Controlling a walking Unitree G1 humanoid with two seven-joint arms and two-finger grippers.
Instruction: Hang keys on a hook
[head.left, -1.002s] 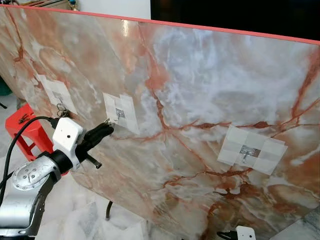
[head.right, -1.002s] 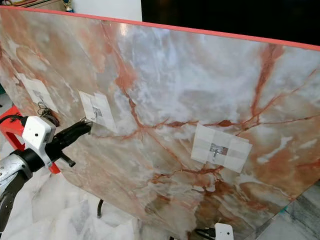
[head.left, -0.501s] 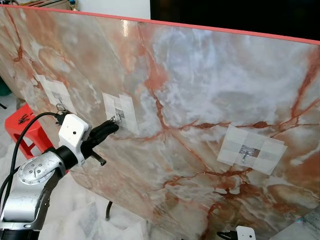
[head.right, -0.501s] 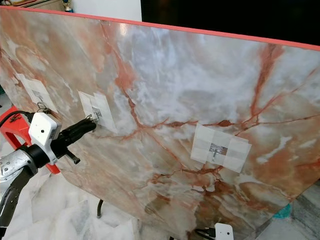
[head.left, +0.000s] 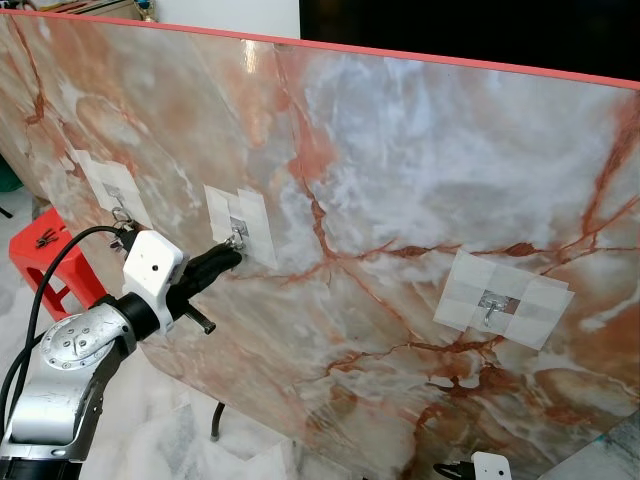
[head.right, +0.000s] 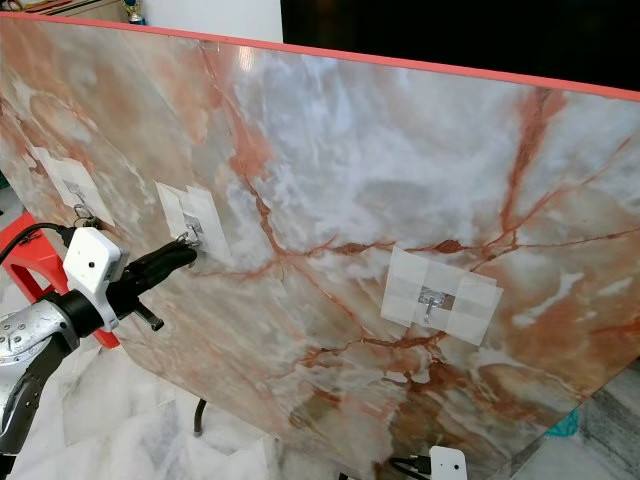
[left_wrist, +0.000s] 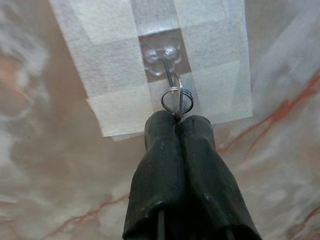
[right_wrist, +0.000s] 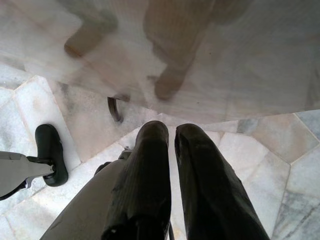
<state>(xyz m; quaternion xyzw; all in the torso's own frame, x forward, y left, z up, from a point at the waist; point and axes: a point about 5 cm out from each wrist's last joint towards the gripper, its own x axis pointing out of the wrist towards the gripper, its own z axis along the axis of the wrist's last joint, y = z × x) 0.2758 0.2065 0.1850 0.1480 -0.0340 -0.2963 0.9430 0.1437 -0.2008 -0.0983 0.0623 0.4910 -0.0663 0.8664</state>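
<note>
Left gripper pinched tight on a key ring, ring touching the middle hook. Right gripper narrowly parted, holding nothing. Three taped hooks on the marble board.

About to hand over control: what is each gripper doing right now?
Left gripper: shut on the silver key ring, at the small metal hook taped to the marble-patterned board.
Right gripper: slightly open, empty.

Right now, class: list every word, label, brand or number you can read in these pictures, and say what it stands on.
No readable text anywhere.
The marble board, the taped hooks and the red stool carry no lettering.
The left tool pinching the key ring is plain black.
</note>
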